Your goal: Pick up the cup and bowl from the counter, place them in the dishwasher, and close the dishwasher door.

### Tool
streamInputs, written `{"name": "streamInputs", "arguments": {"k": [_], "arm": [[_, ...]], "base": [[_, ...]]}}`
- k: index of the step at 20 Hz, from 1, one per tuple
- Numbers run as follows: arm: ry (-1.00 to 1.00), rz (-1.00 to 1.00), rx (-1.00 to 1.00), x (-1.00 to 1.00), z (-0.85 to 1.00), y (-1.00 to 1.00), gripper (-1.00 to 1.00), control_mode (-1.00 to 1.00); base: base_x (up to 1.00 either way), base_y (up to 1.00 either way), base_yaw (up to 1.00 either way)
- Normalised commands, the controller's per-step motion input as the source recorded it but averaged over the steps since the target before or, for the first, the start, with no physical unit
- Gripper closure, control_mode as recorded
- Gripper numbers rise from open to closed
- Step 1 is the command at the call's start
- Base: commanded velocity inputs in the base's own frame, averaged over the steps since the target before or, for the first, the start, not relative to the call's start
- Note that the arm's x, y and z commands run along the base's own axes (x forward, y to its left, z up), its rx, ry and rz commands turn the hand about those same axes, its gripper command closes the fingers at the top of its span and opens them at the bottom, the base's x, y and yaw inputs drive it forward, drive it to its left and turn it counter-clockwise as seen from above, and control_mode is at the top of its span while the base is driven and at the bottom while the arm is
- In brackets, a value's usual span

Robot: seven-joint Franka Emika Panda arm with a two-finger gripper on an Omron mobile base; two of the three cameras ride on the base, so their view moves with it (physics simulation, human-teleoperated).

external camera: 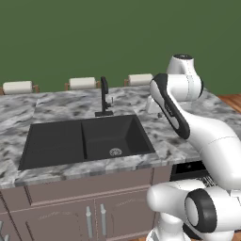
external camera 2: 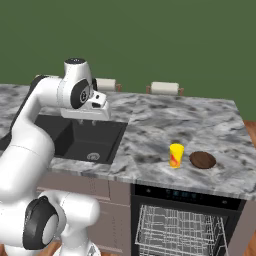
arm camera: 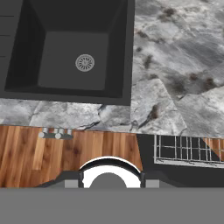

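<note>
The yellow cup (external camera 2: 176,155) stands upright on the marble counter (external camera 2: 165,122), right of the sink. The dark-brown bowl (external camera 2: 203,160) lies just to the cup's right, apart from it. My gripper (external camera 2: 87,121) hangs above the sink's right-hand basin, well left of the cup, pointing down. Its fingers stand apart with nothing between them, so it is open. Below the cup the dishwasher (external camera 2: 187,194) is open and its white wire rack (external camera 2: 175,232) shows, also seen as the rack (arm camera: 188,148) in the hand view. The dishwasher door is partly in view.
A black double sink (external camera: 87,139) with a black tap (external camera: 104,96) takes up the counter's left part. Mauve-brown cabinets (external camera: 94,207) with bar handles sit under it. White seat backs (external camera: 82,83) line the far edge. Wooden floor (arm camera: 65,153) lies in front.
</note>
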Motion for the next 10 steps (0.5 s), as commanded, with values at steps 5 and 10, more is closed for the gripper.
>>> {"name": "streamInputs", "arguments": {"k": [5,10], "arm": [[0.0,0.0,0.0,0.0,0.0,-0.15,-1.0,-1.0],[0.0,0.0,0.0,0.0,0.0,-0.32,-1.0,-1.0]], "base": [[0.0,0.0,0.0],[0.0,0.0,0.0]]}}
